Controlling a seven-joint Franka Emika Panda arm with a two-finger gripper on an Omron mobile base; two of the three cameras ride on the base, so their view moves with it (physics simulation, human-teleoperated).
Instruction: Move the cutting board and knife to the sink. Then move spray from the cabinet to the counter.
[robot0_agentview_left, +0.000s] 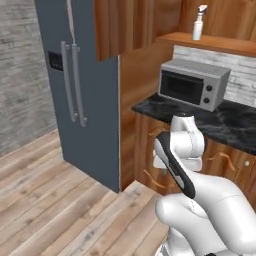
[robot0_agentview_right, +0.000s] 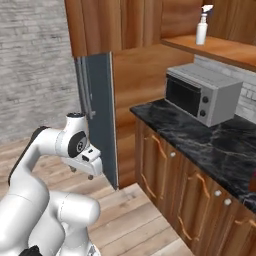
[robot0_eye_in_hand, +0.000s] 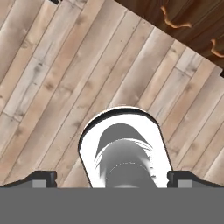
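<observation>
My gripper (robot0_eye_in_hand: 112, 177) hangs low over the plank floor (robot0_eye_in_hand: 52, 87), pointing down, its two tips spread as wide as they go and nothing between them; in the right base view it sits just in front of the fridge (robot0_agentview_right: 97, 115), well away from any task item. The one task object I can find is the spray (robot0_agentview_left: 199, 22), standing upright on the cabinet (robot0_agentview_left: 215, 44) shelf above the microwave (robot0_agentview_left: 192, 82), with the counter (robot0_agentview_right: 200, 135) below. I judge it to be light, rigid plastic, probably smooth and a bit slippery, and easy to tip because it is tall on a narrow foot. Its long axis runs vertically, base on the shelf, trigger nozzle on top; the head seems to jut toward the right in both base views, though it is too small to be sure. I would take it across the white body, below the nozzle and around mid-height, approaching level from the front, never by the trigger. I cannot pick out the cutting board or the knife, so I cannot judge how they lie.
</observation>
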